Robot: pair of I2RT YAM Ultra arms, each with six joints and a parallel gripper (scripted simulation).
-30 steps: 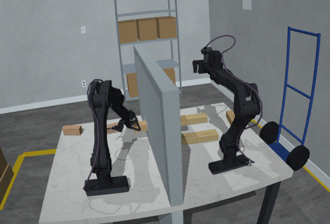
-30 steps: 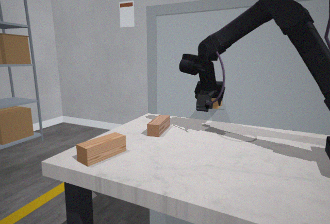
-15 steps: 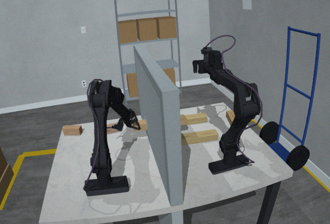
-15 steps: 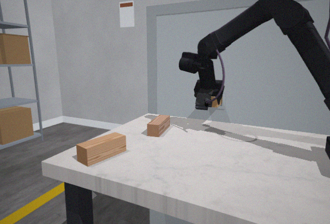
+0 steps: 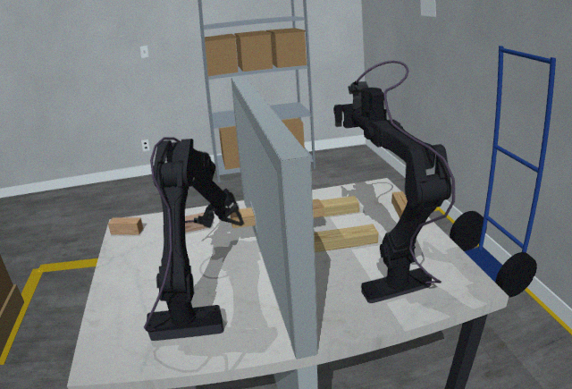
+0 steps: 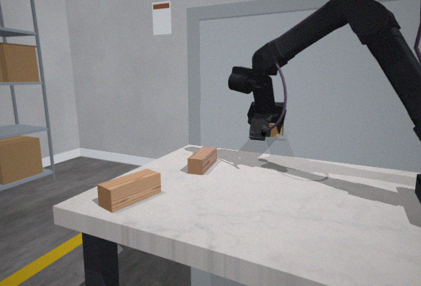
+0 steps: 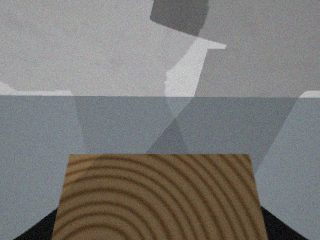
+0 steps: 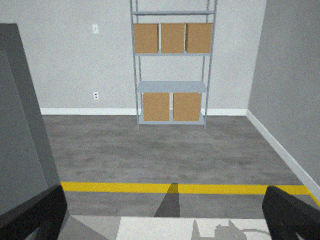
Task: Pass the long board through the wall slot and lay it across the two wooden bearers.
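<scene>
The long board (image 5: 246,217) (image 6: 275,129) (image 7: 160,197) is held in my left gripper (image 5: 233,219) (image 6: 264,131) (image 7: 159,196), which is shut on it above the table. Its far part reaches the grey panel wall (image 5: 267,167) (image 6: 221,89) (image 7: 30,125) (image 8: 20,130); the slot is mostly hidden. Two pale wooden bearers, one farther back (image 5: 344,206) and one nearer (image 5: 353,238), lie beyond the wall, their wall-side ends hidden. A darker patch shows on the back one; I cannot tell whether it is shadow or board. My right gripper (image 5: 339,115) (image 8: 163,195) is open and empty, high above the bearers' side.
Offcuts lie on the left arm's side, one near the table corner (image 5: 125,226) (image 6: 129,190) and one near the left gripper (image 6: 202,161). Another offcut (image 5: 399,203) lies beyond the bearers, partly behind the right arm. The wall stands upright between the two arms.
</scene>
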